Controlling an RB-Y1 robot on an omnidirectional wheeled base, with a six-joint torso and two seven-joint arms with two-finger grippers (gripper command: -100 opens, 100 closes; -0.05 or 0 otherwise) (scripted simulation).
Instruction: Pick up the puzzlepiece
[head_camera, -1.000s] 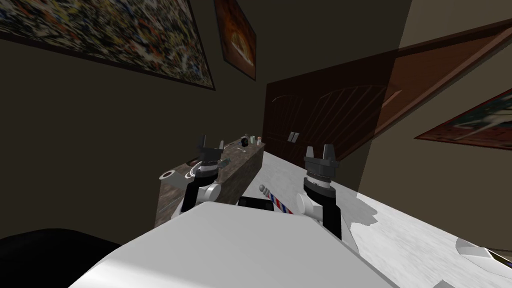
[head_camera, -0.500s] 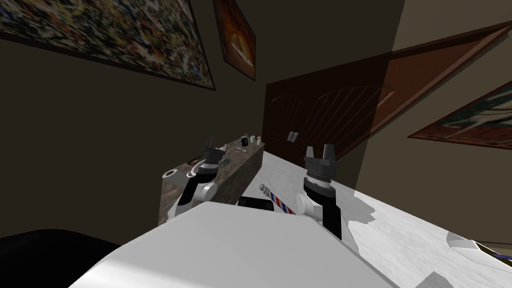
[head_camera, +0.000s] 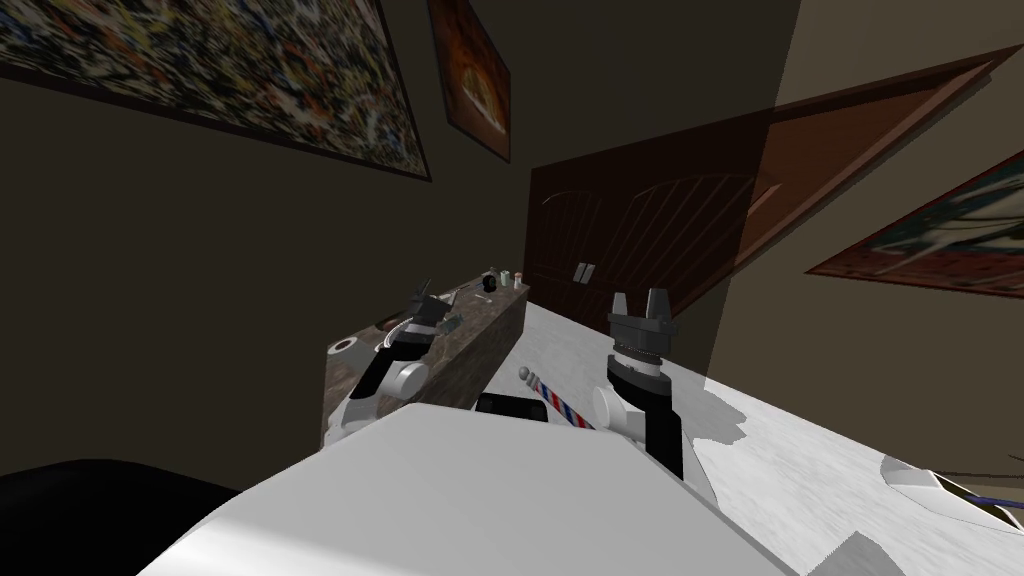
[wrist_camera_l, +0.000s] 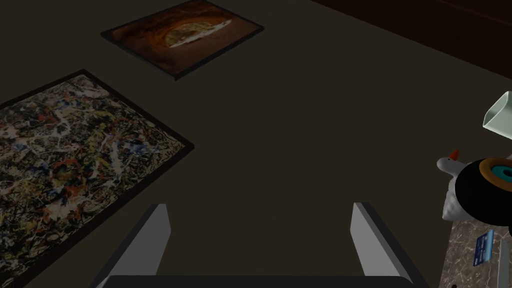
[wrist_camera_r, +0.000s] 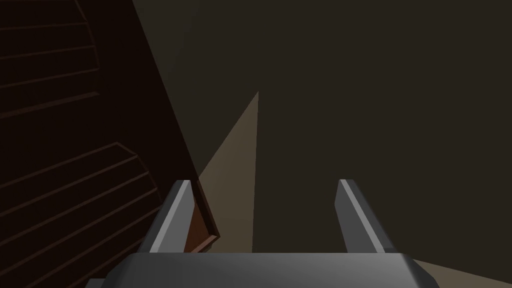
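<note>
My left gripper (head_camera: 429, 297) hangs open over the near half of a mottled stone-topped counter (head_camera: 487, 322), tilted toward the wall. In the left wrist view its fingers (wrist_camera_l: 159, 231) stand wide apart with nothing between them, facing the dark wall. Off to one side of them a small flat blue piece (wrist_camera_l: 483, 247) lies on the stone top, and I cannot tell whether it is the puzzle piece. A small teal thing (head_camera: 454, 322) lies on the counter beside the gripper. My right gripper (head_camera: 638, 303) is raised, open and empty, over the white floor.
Beside the blue piece stand a black round thing with an orange and teal ring (wrist_camera_l: 487, 195), a white figure with a red tip (wrist_camera_l: 448, 166) and a pale box (wrist_camera_l: 500, 116). Small bottles (head_camera: 505, 279) stand at the counter's far end. A striped pole (head_camera: 556, 402) lies on the floor. Dark wooden doors (head_camera: 640, 230) close the far end.
My left arm has leaned forward along the counter and its gripper has tilted toward the wall. The right arm has held still. The head view has swung slightly.
</note>
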